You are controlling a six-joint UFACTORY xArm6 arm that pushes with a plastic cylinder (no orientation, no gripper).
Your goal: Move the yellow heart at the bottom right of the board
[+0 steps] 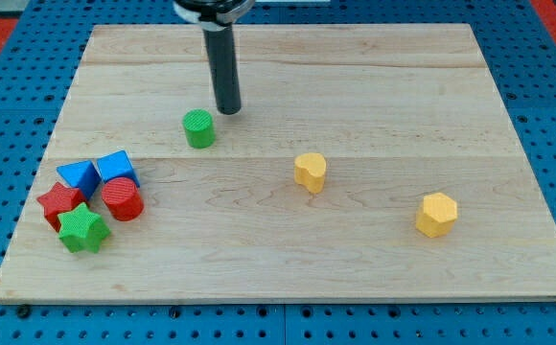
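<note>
The yellow heart (310, 172) lies a little right of the board's middle. A yellow hexagon (437, 214) lies towards the view's bottom right. My tip (228, 109) stands on the board in the upper middle, just above and right of the green cylinder (199, 128), and well up and left of the yellow heart.
A cluster sits at the view's lower left: a blue block (77, 176), a blue cube (117, 168), a red cylinder (123, 199), a red star (60, 203) and a green star (84, 229). The wooden board (374, 278) rests on a blue pegboard table.
</note>
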